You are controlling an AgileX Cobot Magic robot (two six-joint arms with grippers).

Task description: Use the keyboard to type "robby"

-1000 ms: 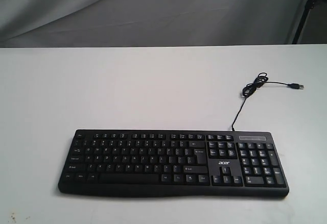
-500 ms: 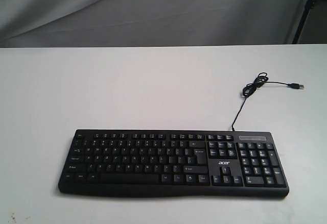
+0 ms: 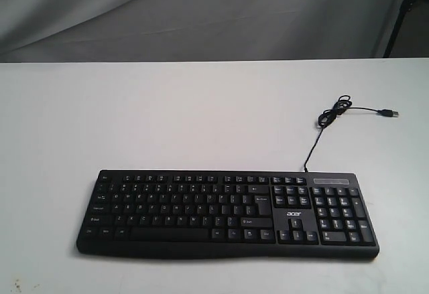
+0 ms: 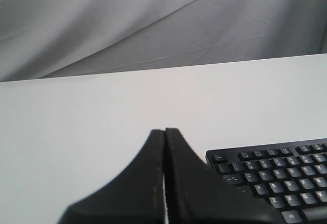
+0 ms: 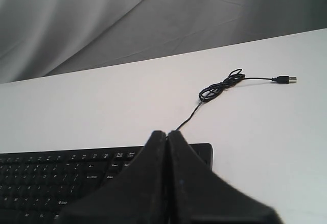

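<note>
The black keyboard (image 3: 226, 213) lies flat on the white table (image 3: 167, 120) near its front edge, number pad at the right, white "acer" logo above the arrow keys. Its thin black cable (image 3: 322, 123) runs back to a small coil and a USB plug (image 3: 387, 113). Neither arm appears in the exterior view. In the left wrist view my left gripper (image 4: 164, 130) is shut with nothing in it, beside the keyboard's (image 4: 276, 175) Esc corner. In the right wrist view my right gripper (image 5: 166, 132) is shut and empty, in front of the keyboard's (image 5: 56, 175) number-pad end, with the cable (image 5: 219, 87) beyond.
A grey cloth backdrop (image 3: 201, 13) hangs behind the table's far edge. A dark stand leg (image 3: 401, 9) shows at the upper right. Bare white tabletop lies behind and to the left of the keyboard.
</note>
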